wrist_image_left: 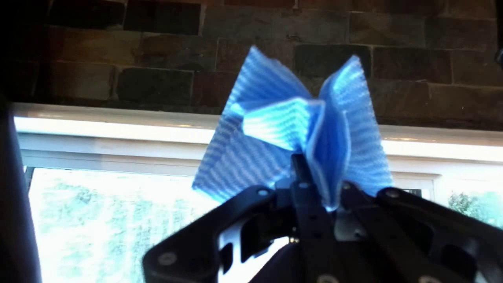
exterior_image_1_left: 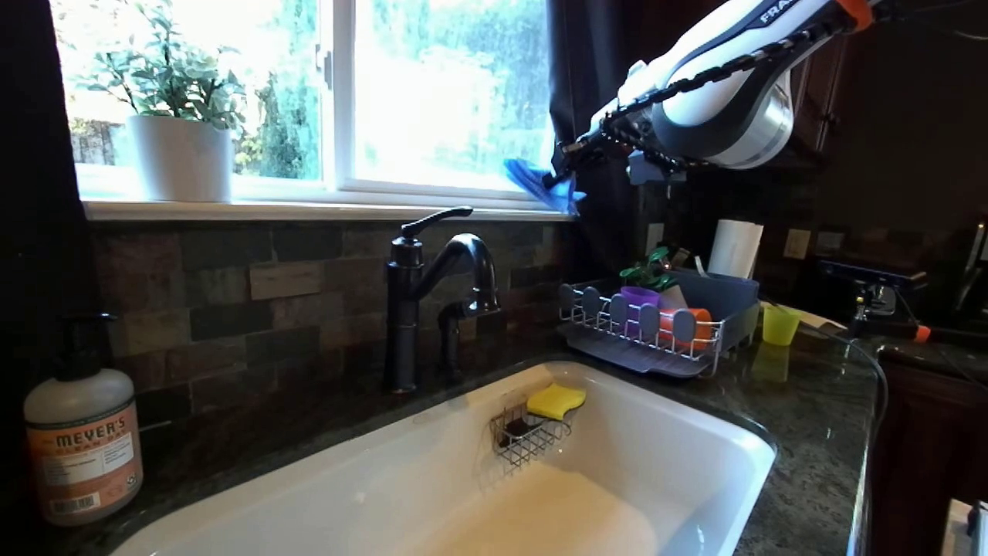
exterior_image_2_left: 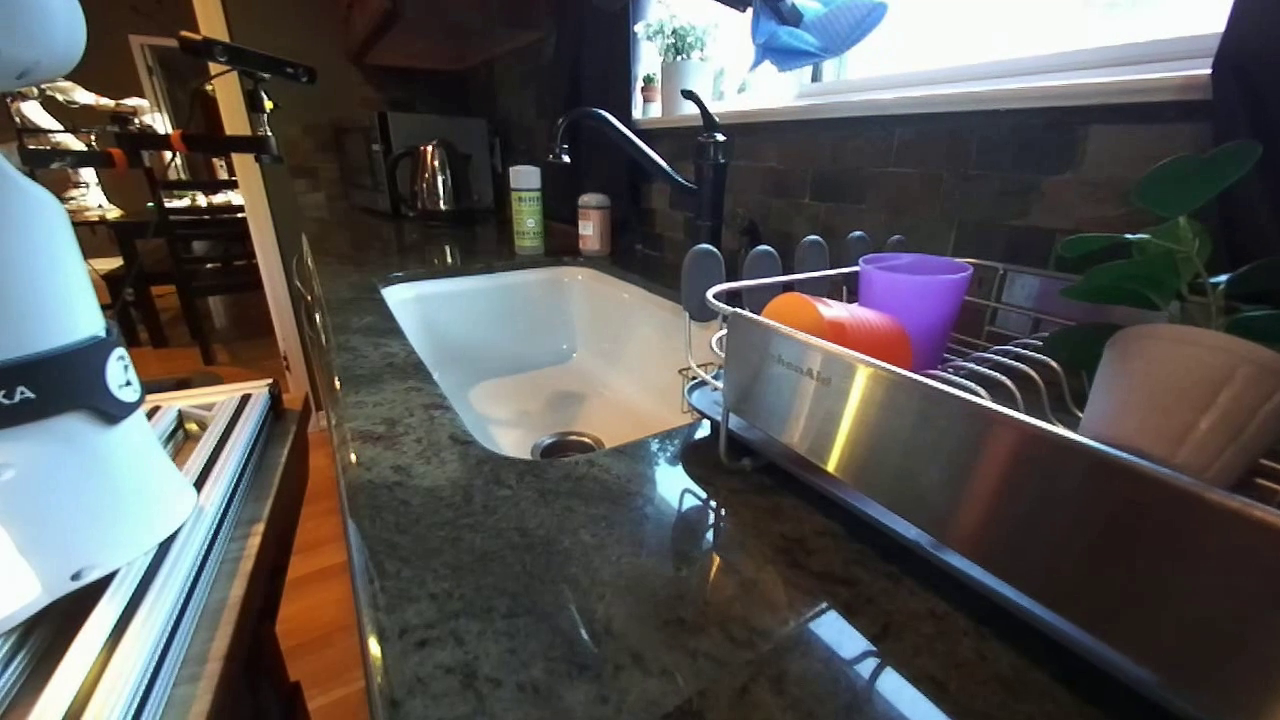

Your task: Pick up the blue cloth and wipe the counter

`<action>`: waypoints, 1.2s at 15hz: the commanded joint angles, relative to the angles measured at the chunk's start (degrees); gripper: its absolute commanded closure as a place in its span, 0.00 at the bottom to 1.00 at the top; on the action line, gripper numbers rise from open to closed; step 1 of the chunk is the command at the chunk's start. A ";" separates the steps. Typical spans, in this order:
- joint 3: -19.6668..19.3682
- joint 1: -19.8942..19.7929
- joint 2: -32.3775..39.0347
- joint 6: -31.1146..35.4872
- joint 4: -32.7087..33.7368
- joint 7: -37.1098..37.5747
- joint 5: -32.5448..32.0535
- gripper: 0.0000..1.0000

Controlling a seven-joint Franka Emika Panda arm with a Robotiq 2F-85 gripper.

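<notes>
Wrist view: the black 2-fingered gripper (wrist_image_left: 323,179) has its fingers drawn close together, pinching the ribbed blue cloth (wrist_image_left: 251,157), so the fabric flares past the fingertips in pointed folds. In an exterior view the cloth hangs in the air by the white windowsill (exterior_image_1_left: 332,210), well above the dark speckled stone tabletop (exterior_image_1_left: 818,440); whether it touches the sill cannot be told. Lower down, a dark metal faucet (exterior_image_1_left: 403,324) with a curved spout shows in both exterior views, beside a white rectangular sink (exterior_image_1_left: 656,432). Inside it, a yellow sponge (exterior_image_1_left: 556,400) rests on a wire basket (exterior_image_1_left: 529,446) against the sink's inner wall. Near the sink stands a steel-and-grey dish rack (exterior_image_2_left: 930,470) with 2 plastic cups: a purple cup (exterior_image_2_left: 915,305) standing upright and an orange cup (exterior_image_2_left: 845,328) lying on its side. Beside the rack, a yellow-green plastic cup (exterior_image_1_left: 780,324) stands on the tabletop. Farther out are a pump bottle (exterior_image_1_left: 85,448) labelled MEYER'S and, on the windowsill, a round white pot (exterior_image_1_left: 181,162) of green leaves (exterior_image_1_left: 177,89).
</notes>
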 commanded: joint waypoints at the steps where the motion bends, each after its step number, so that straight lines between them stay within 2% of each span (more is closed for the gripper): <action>1: -0.03 -0.29 0.00 0.00 -0.10 -0.01 0.00 0.94; 2: -0.16 -0.63 -0.01 0.00 -0.19 -0.05 0.00 0.94; 3: -0.31 -0.85 0.00 0.00 -0.22 -0.08 0.00 0.99; 4: -1.56 1.41 1.51 0.82 1.49 0.86 0.01 0.99; 6: -4.31 5.02 5.07 0.67 6.13 2.65 -3.53 0.99; 8: -5.16 5.98 9.23 -0.24 11.63 1.09 -3.60 0.99; 11: -7.87 7.97 16.07 -3.41 20.30 2.50 -6.96 0.99; 14: -9.12 9.15 22.28 -6.60 28.76 2.49 -8.05 0.99; 15: -6.44 6.92 24.07 -7.06 30.98 0.59 -6.41 0.99; 16: -6.44 7.01 25.37 -8.20 33.09 0.70 -6.28 0.99; 18: -8.01 8.10 27.33 -11.16 36.25 1.60 -6.49 0.99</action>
